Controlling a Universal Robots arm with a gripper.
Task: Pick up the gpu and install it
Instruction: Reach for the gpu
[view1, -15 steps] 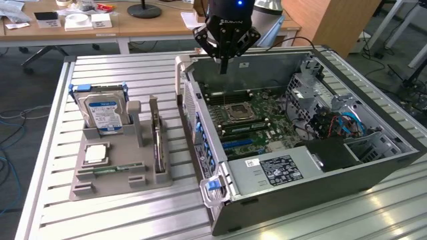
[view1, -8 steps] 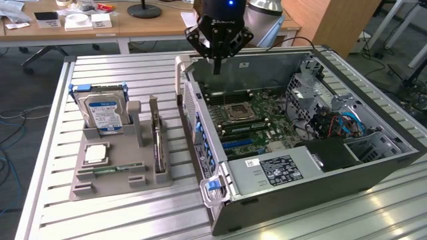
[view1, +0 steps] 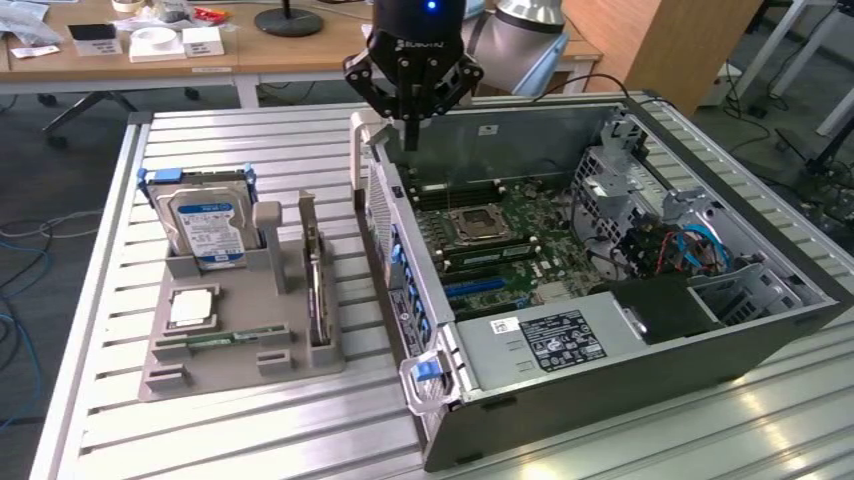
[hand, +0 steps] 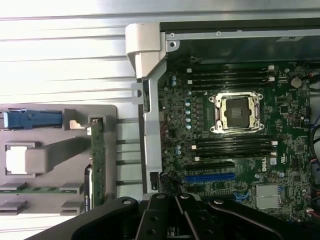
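One open computer case (view1: 641, 350) lies on the table (view1: 200, 440); its side wall (view1: 387, 230) separates it from the grey tray (view1: 240, 365). Above this wall hangs the gripper (view1: 411, 135), closed and empty. The tray holds one hard drive (view1: 207, 225), one memory stick (view1: 220, 340) and one gpu (view1: 314, 290), upright on edge, long axis parallel to that wall.

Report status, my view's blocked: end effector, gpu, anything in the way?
End effector shut, empty, over open case edge. Gpu upright in grey holder, untouched. Hard drive in same holder.
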